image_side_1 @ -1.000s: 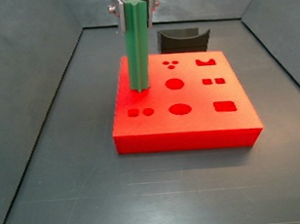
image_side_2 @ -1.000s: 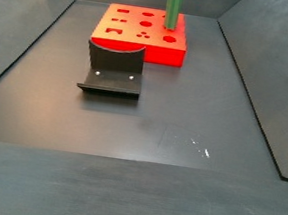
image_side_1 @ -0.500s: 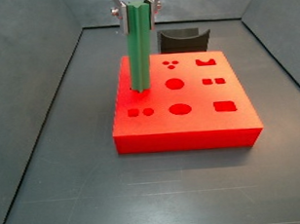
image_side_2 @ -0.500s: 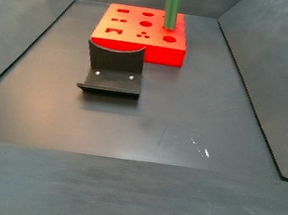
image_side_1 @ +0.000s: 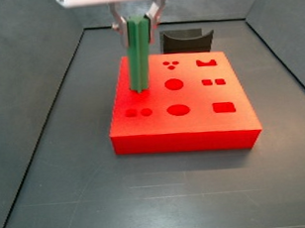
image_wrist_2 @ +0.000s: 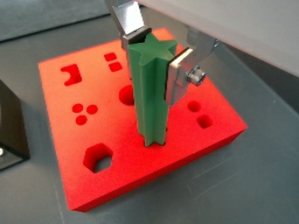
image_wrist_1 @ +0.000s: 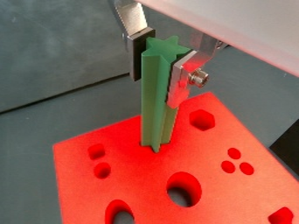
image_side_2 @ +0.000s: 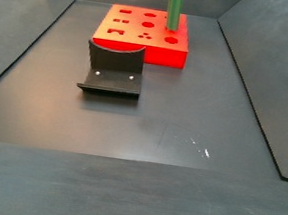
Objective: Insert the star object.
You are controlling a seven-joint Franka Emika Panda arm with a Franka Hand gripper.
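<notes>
The bench (image_side_2: 141, 150) is a dark grey floor enclosed by grey walls, and it carries two items: a red block (image_side_1: 184, 111) pierced with cut-outs of several shapes, and the fixture (image_side_2: 113, 70), a dark L-shaped bracket standing just beside the block in a side view. The block lies flat toward the rear of the enclosure, its top face visible in both wrist views with round, square, hexagonal and notched openings. The star object (image_wrist_2: 152, 92), a long slim bright green bar with ridged sides, stands upright over the block, its long axis vertical and its lower end meeting the block's top face near one edge (image_wrist_1: 156, 140). Whether that end has already entered a cut-out or merely rests on the surface cannot be told from these views, as the bar hides the spot. The gripper (image_wrist_1: 159, 54) is directly above the block and is clamped on the upper part of the bar, one silver finger (image_wrist_2: 181, 77) pressed against a ridged side and the opposite finger at the far side. The bar therefore hangs straight down from the gripper, in line with its approach axis. In my judgement, the next move calls for a straight vertical descent, with the star's ridges matched to the opening; any rotation about the vertical would risk jamming.
</notes>
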